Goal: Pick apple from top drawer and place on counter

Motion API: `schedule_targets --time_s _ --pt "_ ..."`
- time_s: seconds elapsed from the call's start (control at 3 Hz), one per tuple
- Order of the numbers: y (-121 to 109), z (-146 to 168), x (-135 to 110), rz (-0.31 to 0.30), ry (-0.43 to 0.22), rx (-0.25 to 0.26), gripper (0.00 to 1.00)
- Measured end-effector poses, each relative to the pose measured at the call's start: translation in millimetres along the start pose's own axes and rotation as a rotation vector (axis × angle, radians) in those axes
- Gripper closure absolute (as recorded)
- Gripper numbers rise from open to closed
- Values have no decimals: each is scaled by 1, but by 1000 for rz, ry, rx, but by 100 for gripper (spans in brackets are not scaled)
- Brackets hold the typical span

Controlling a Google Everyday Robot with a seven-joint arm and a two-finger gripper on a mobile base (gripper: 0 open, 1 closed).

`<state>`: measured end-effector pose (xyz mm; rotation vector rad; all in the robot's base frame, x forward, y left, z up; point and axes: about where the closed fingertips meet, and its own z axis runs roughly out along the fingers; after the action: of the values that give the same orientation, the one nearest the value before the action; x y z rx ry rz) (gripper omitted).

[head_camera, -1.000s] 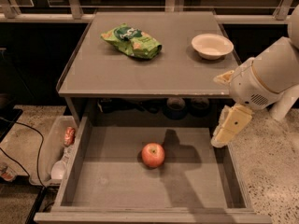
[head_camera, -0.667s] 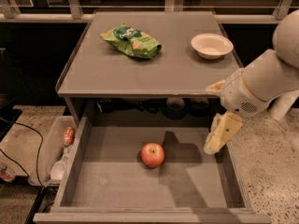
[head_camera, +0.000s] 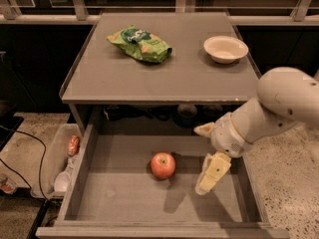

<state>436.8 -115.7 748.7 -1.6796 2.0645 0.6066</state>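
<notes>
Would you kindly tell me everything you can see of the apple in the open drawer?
The apple is small, round and red, with a yellowish patch near its top, and its skin looks smooth and whole. It rests on the flat gray bottom of the open top drawer, about mid-width and somewhat toward the back, clear of every wall and touching nothing else. The gripper hangs inside the drawer on the picture's right side of the apple, apart from it.
</notes>
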Motion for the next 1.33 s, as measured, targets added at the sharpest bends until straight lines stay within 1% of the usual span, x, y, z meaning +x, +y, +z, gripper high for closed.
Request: schedule_targets --time_s 0.33,0.67,1.0,1.33 --pt "10 39 2 -35 -130 -14 0" --pt "-7 71 -4 -70 -232 46 0" --pt "-28 101 -9 -49 -270 111 0" --pt "-40 125 -2 -11 -236 155 0"
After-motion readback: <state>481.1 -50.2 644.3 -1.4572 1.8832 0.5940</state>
